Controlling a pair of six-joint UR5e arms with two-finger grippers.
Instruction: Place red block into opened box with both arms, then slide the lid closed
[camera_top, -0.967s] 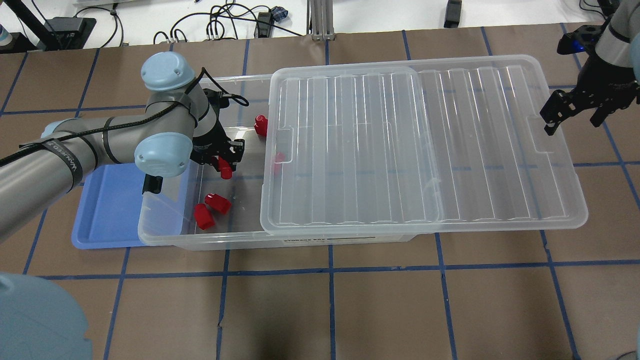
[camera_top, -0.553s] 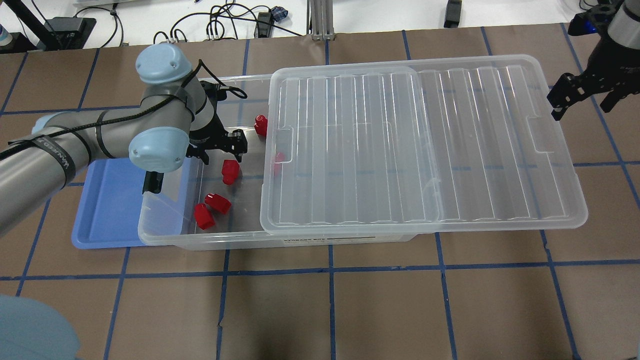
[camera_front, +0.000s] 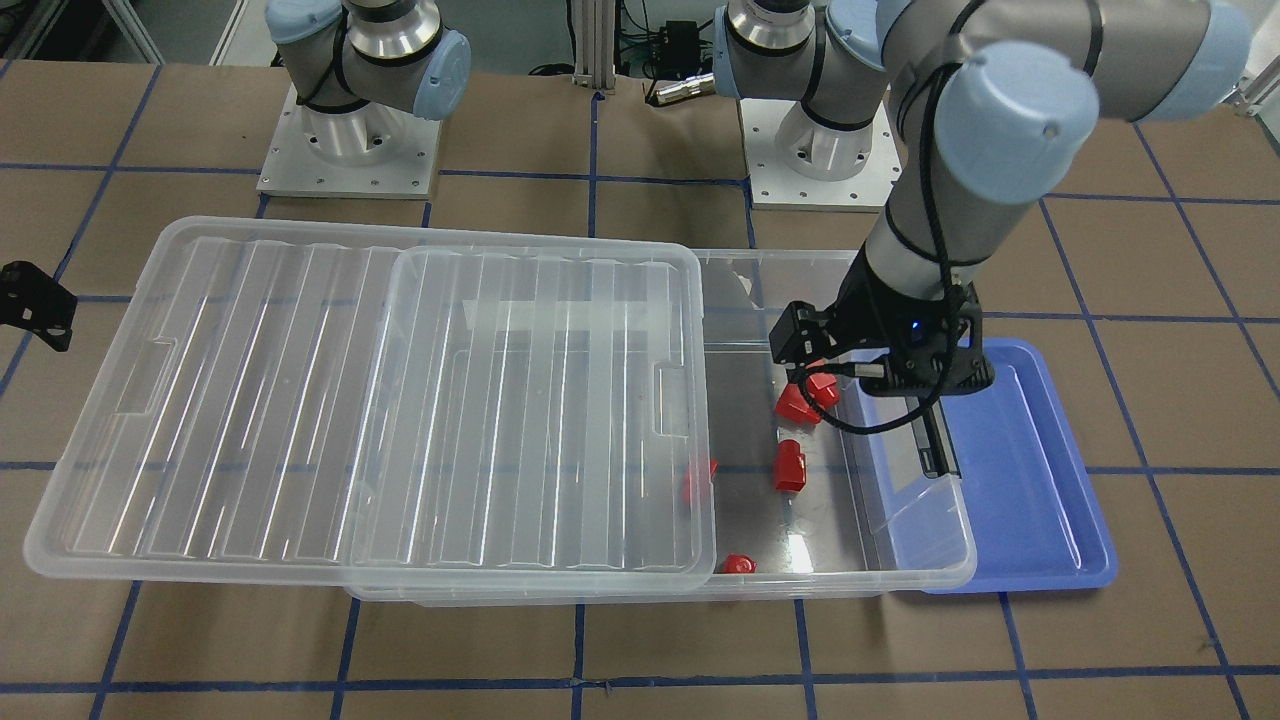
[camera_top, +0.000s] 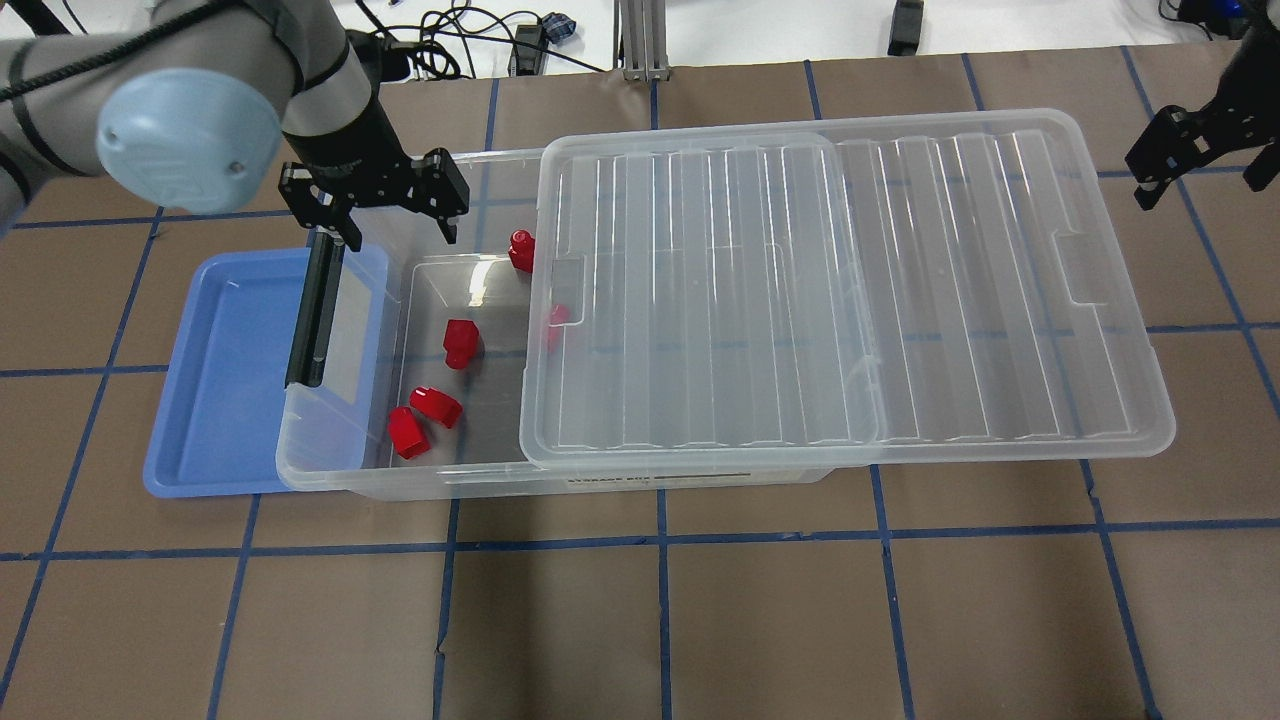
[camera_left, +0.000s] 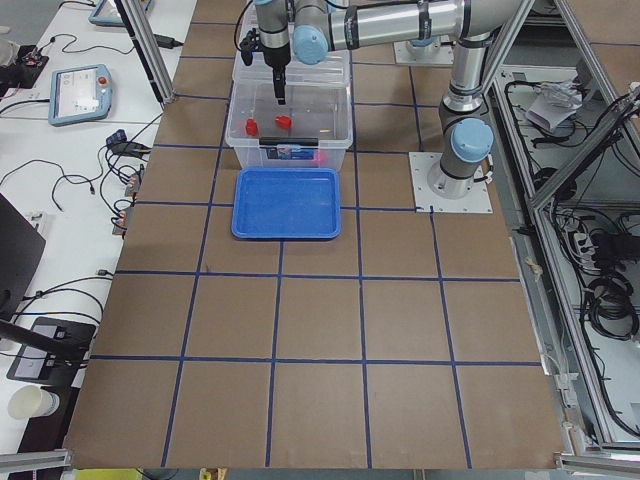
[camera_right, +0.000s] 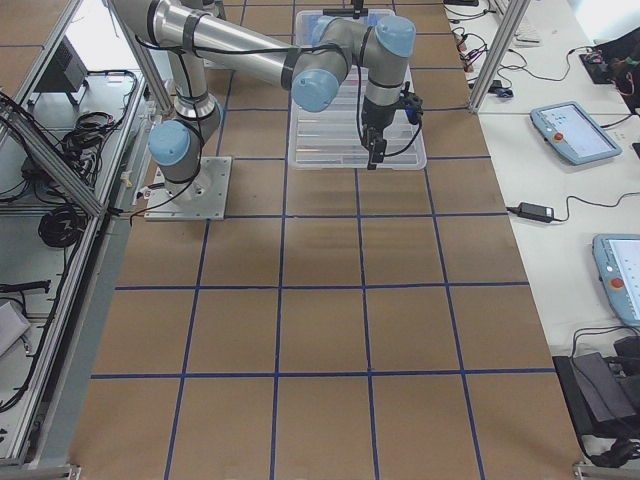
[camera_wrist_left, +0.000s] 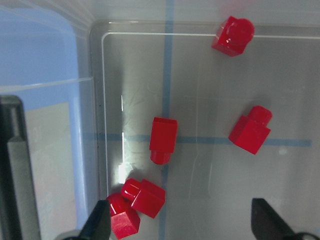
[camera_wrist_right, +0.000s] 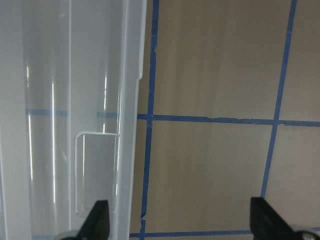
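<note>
The left gripper (camera_top: 402, 238) hangs over the far left corner of the box (camera_top: 450, 487); its fingers are spread wide and hold nothing. The red block (camera_top: 460, 343) lies flat on the box's floor, in the open left part, nearer than the gripper and not touching it. Four other red blocks (camera_top: 436, 405) lie in the box too: two touch each other by the near left corner, one sits by the far wall, and one shows through the lid's left edge. The lid (camera_top: 850, 290) rests on the right part of the box and sticks out past its right end. The right gripper (camera_top: 1198, 188) is past the lid's far right corner, over the counter (camera_top: 660, 620); its fingers are wide apart too, and empty. A blue tray (camera_top: 210, 400) lies at the box's left end.
</note>
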